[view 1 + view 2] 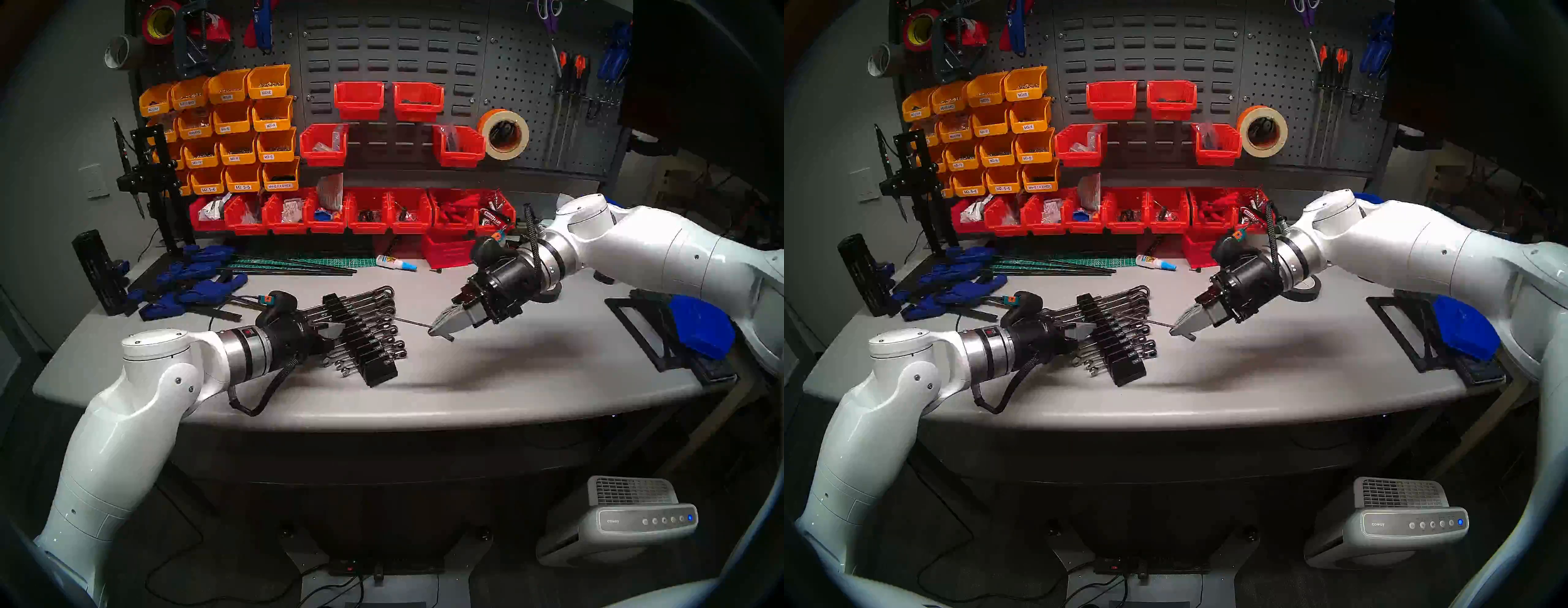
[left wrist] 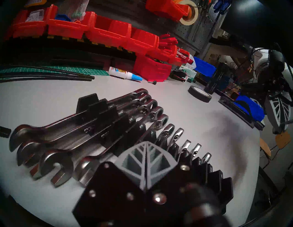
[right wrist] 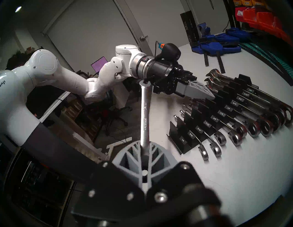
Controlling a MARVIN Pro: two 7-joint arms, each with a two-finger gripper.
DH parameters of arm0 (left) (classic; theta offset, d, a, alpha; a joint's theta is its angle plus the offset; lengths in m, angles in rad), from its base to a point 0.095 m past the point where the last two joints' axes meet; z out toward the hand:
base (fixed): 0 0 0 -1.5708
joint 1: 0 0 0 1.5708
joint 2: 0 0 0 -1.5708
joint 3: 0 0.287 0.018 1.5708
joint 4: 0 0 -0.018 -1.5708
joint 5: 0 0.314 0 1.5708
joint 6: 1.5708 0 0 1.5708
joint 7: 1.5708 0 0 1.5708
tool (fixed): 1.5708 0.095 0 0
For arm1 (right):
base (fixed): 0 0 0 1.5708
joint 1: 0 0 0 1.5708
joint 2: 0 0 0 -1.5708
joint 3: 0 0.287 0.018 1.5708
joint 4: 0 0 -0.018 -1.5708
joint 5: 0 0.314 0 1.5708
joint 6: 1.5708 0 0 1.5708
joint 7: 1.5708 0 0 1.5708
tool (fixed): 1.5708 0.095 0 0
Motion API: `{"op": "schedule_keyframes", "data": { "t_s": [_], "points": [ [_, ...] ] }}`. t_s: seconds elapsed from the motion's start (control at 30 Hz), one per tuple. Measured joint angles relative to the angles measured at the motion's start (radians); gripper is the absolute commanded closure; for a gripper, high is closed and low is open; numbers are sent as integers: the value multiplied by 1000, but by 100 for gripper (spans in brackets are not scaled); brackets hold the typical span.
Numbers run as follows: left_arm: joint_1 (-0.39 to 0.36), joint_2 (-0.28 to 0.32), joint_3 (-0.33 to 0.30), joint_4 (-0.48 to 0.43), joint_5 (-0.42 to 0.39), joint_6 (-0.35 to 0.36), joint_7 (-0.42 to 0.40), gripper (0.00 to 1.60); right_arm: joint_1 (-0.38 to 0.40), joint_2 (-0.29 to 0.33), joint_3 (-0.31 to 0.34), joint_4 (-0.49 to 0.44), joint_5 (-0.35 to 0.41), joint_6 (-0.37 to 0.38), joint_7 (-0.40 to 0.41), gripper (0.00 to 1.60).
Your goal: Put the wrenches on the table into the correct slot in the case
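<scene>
One wrench (image 3: 145,117) clamped in right gripper (image 3: 145,160), shaft aimed toward case (image 3: 210,120)

Bare light-grey matte table (image 1: 509,373) right of the stepped black plastic wrench rack (image 1: 369,339); closed left gripper (image 1: 335,333) crowds the rack's left side; black tape roll (image 2: 199,95) behind.

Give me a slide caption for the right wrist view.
Right gripper holding a small wrench near the nearly full rack.
</scene>
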Motion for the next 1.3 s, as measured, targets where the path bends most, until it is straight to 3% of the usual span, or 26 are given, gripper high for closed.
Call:
{"op": "schedule_keyframes", "data": {
  "t_s": [0.73,1.3],
  "points": [
    [-70,28,-12,31,-6,32,-19,160,1,-22,-8,41,15,-11,0,160],
    [-77,37,-42,-19,-53,101,-40,160,3,-37,-17,51,23,-16,0,160]
  ]
}}
